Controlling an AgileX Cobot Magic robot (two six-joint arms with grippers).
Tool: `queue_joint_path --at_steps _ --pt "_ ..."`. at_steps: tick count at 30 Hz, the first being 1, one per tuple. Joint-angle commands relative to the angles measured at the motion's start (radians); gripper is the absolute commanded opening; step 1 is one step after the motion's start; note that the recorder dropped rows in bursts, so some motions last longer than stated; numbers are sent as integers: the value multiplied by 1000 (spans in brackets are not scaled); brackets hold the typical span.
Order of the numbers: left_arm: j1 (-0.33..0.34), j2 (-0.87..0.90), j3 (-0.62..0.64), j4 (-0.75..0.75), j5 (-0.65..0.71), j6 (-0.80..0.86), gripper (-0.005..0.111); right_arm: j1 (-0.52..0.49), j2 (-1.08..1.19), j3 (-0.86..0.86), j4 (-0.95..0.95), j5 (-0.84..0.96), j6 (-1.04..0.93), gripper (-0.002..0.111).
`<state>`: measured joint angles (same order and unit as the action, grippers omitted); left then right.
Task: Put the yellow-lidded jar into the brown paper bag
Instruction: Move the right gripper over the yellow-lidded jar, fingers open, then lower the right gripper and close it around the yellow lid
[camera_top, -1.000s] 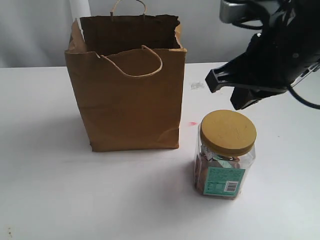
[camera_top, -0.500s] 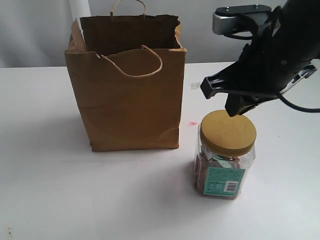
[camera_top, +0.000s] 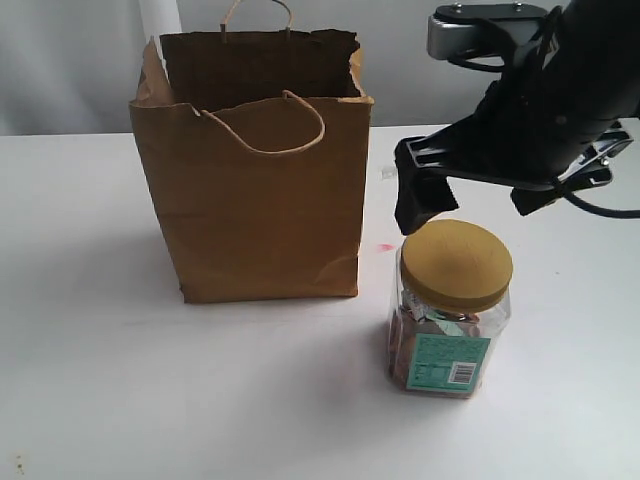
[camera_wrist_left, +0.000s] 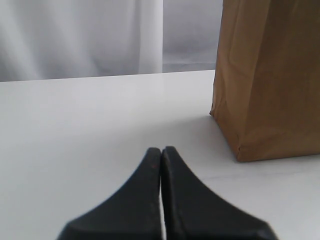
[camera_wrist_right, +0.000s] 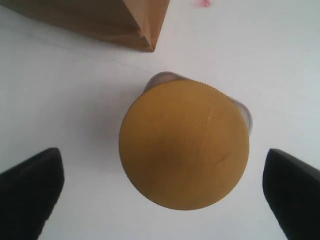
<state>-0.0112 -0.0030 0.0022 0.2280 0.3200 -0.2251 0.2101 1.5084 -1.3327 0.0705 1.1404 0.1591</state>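
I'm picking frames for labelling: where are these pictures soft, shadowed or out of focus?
Left wrist view: the shut left claw is blurred near the lens, the brown paper bag sharper. Right wrist view: the open right claw is dark and soft-edged; the yellow-lidded jar has a crisp lid. Exterior view: soft shadows by bag and jar.

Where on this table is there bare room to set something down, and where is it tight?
In the exterior view, bare table runs left of the brown paper bag and across the foreground in front of bag and yellow-lidded jar. Tight: the narrow gap between bag and jar, with the right gripper open over it.
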Motion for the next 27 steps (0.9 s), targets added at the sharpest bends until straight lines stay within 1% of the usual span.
queue_joint_path --at_steps 1,4,10,15,19,24,27 --pt "-5 3 -2 -4 -9 -4 1 -1 -3 -6 2 -19 20 105" --pt "-5 3 -2 -4 -9 -4 1 -1 -3 -6 -11 -33 60 105" --pt "-5 3 -2 -4 -9 -4 1 -1 1 -6 -17 -51 74 105" --pt "-5 3 -2 -4 -9 -4 1 -1 63 -6 -36 -49 74 105" --pt "-5 3 -2 -4 -9 -4 1 -1 114 -6 -94 -53 74 105" --pt "-5 3 -2 -4 -9 -4 1 -1 128 -6 -81 -88 102 105" --pt "-5 3 -2 -4 -9 -4 1 -1 128 -4 -81 -79 119 105"
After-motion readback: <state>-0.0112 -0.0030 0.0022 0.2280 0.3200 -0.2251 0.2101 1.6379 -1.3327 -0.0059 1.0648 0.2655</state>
